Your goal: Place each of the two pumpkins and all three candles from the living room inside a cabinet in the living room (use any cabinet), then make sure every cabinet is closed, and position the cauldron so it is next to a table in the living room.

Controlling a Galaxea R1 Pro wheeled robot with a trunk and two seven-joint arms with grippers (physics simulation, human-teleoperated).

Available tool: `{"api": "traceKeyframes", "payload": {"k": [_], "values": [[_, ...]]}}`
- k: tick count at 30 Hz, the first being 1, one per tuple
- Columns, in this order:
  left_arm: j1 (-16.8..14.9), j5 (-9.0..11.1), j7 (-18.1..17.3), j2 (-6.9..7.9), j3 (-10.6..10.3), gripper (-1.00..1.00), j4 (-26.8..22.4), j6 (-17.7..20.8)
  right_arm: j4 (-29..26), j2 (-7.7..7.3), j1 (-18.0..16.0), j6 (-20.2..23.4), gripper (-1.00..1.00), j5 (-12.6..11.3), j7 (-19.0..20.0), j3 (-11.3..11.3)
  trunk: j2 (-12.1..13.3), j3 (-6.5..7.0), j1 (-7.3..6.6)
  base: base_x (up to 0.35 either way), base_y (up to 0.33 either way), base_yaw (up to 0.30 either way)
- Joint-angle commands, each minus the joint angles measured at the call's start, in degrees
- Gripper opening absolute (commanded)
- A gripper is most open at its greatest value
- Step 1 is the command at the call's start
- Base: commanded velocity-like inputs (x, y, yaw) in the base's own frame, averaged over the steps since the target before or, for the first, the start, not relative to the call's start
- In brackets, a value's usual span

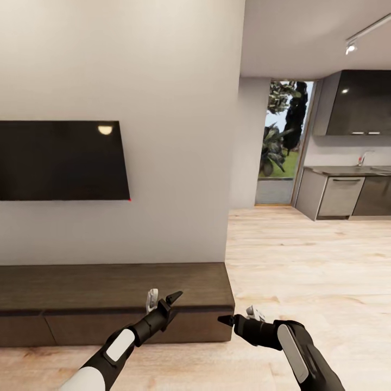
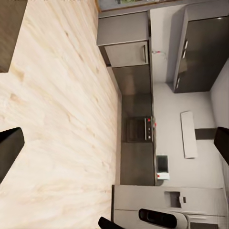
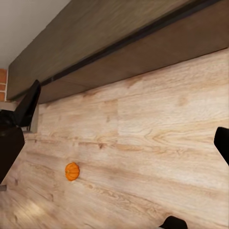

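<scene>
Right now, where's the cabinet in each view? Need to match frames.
Head view: cabinet runs low along the wall, under the TV, behind the left end effector.
Left wrist view: dark brown patch at the frame corner, possibly its end; cannot tell.
Right wrist view: it crosses the picture beyond the floor, past a pumpkin.
Shared landmark: light plank floor.
</scene>
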Motion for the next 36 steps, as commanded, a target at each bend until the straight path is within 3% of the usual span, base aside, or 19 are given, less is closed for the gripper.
{"api": "traceKeyframes", "payload": {"k": [1,11,36], "values": [[0.0,0.5,0.0,-0.01,0.1,1.00,0.0,0.5,-0.1,0.03,0.0,0.3,1.00,0.2,0.4,-0.1,-0.5,-0.26,0.23,0.000,0.000,0.000],[0.0,4.4,0.3,-0.01,0.0,1.00,0.3,0.4,-0.4,0.03,0.0,0.3,1.00,0.3,0.5,0.1,-4.5,-2.05,2.43,0.000,0.000,0.000],[0.0,4.6,0.5,-0.03,-0.2,1.00,0.4,0.3,-0.5,-0.05,0.0,0.0,1.00,0.6,2.6,0.2,-14.5,-6.54,7.92,0.000,0.000,0.000]]}}
